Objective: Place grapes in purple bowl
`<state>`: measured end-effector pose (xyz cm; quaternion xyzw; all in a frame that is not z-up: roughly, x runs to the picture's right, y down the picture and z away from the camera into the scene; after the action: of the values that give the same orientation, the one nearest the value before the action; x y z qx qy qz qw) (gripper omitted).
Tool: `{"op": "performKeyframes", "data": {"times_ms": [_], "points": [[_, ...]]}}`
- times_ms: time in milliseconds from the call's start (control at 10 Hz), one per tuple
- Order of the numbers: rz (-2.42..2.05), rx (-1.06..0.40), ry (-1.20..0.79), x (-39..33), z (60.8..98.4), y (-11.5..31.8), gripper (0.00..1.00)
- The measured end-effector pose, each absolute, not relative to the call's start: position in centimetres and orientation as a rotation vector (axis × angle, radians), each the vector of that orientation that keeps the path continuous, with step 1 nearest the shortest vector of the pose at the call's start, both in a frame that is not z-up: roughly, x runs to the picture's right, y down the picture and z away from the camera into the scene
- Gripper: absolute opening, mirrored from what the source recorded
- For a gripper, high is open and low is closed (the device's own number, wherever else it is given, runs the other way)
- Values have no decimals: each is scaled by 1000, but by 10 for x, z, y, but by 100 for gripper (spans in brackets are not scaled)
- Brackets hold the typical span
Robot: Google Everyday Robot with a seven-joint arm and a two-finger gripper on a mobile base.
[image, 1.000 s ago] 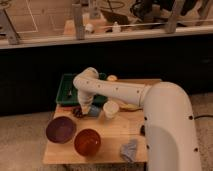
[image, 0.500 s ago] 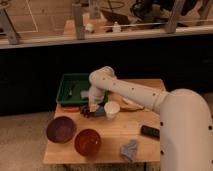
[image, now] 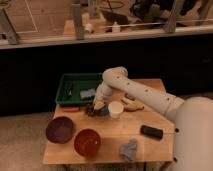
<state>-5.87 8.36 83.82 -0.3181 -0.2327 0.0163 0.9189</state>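
While gripper point(image: 99, 104) holds one grapes point(image: 90, 109) cluster, one purple bowl point(image: 60, 130) waits.

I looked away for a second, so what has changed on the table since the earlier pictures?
The arm shifted a little, keeping the gripper at the grapes by the green tray. Purple bowl, orange bowl, white cup and black phone stayed put.

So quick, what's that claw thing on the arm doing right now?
Gripper: down at the grapes beside the green tray; it is shut on them.
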Motion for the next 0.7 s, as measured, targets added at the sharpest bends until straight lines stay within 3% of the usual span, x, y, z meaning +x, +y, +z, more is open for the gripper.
{"op": "performKeyframes", "data": {"times_ms": [400, 700], "points": [[-76, -564, -545, -98, 791, 31, 0], [-170, -537, -621, -137, 770, 19, 0]]}}
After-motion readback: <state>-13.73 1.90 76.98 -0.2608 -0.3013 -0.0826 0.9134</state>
